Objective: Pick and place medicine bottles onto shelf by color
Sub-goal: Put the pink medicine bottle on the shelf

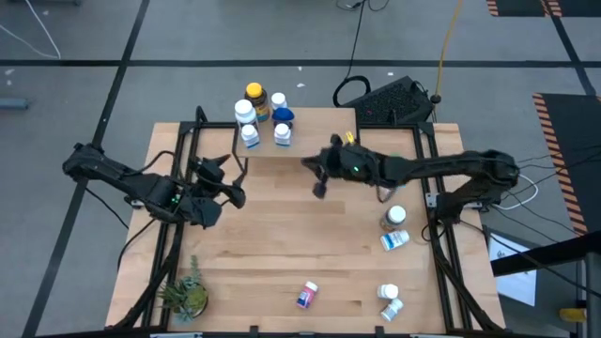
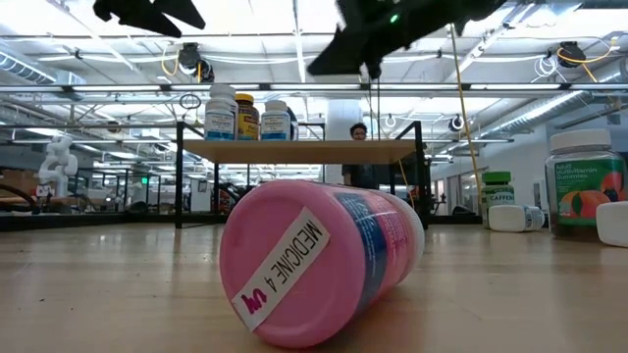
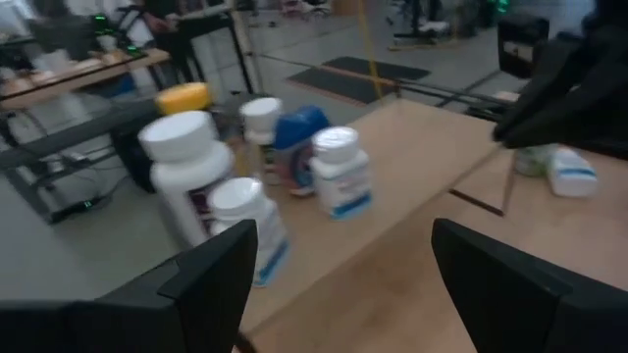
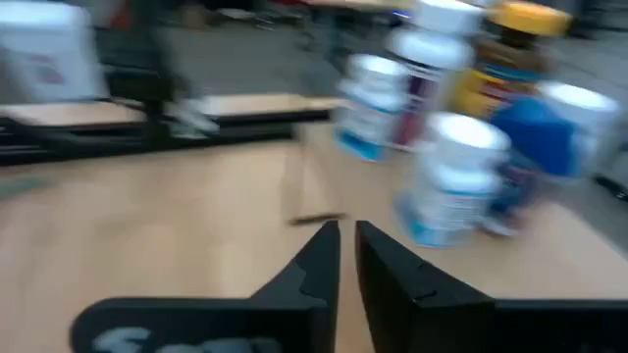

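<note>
Six medicine bottles (image 1: 263, 117) stand clustered on the shelf (image 1: 310, 131), pink bottle (image 2: 319, 260) lettered "MEDICINE 4" lies on the table (image 1: 282, 244); right gripper (image 1: 319, 174) nearly closed, empty; left gripper (image 1: 225, 183) wide, empty.

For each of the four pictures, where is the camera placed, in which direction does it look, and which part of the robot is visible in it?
High view: above the table, looking straight down; both arms, left gripper, right gripper.
Low view: at tabletop height, looking level past a pink bottle to the shelf; arms overhead.
Left wrist view: on the left arm, facing the shelf's bottles; its open fingers.
Right wrist view: on the right arm, facing the same bottles; its nearly closed fingers.
Both wrist views share the yellow-capped bottle.
</note>
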Robot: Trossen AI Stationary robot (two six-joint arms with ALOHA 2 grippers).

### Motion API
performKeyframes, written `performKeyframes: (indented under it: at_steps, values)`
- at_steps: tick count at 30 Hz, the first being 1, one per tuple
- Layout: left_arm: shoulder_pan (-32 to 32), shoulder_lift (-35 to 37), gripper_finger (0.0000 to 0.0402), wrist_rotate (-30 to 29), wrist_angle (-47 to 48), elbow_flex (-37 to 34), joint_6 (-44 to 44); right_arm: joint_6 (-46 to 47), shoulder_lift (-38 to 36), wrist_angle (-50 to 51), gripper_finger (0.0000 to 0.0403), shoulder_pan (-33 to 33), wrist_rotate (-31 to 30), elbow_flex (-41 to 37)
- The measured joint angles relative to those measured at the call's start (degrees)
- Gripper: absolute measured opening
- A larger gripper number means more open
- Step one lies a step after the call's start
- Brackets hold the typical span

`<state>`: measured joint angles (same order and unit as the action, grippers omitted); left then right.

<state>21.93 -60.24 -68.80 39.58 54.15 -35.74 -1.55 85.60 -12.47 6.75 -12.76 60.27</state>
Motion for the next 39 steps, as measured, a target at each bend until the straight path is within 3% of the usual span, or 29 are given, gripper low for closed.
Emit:
performKeyframes:
  at_steps: [6,9,13,16,21,25,27,33,39]
  values:
    - [0.0,-2.3,0.031,4.6,-4.4,0.0,4.3,1.6,-6.0,1.1,0.0095,-7.2,0.9,-5.9]
    - [0.0,-3.5,0.031,5.5,-8.2,0.0,4.4,6.7,-8.9,1.6,0.0121,-10.8,-1.0,-11.3]
    - [0.0,-7.4,0.031,12.3,-15.9,0.0,9.3,14.4,-13.1,0.7,0.0145,-17.0,-2.1,-19.2]
    - [0.0,-11.2,0.031,17.7,-21.2,0.0,12.8,18.4,-14.3,-3.7,0.0158,-22.0,0.5,-24.2]
    - [0.0,-17.6,0.031,27.9,-30.0,0.0,12.1,20.7,-9.5,-10.9,0.0183,-29.1,5.5,-27.5]
    - [2.1,-23.4,0.031,33.3,-34.7,0.0,7.7,17.5,-1.5,-14.1,0.0206,-32.4,5.6,-25.4]
    - [3.7,-26.3,0.031,33.3,-35.7,0.0,4.2,16.0,3.1,-14.3,0.0218,-33.0,6.1,-22.0]
    - [7.5,-31.5,0.031,33.1,-35.0,0.0,-7.9,9.0,16.2,-13.2,0.0251,-34.2,15.7,-9.7]
    - [11.5,-33.9,0.031,32.8,-34.8,0.0,-19.0,0.9,25.1,-5.7,0.0262,-35.0,16.4,0.5]
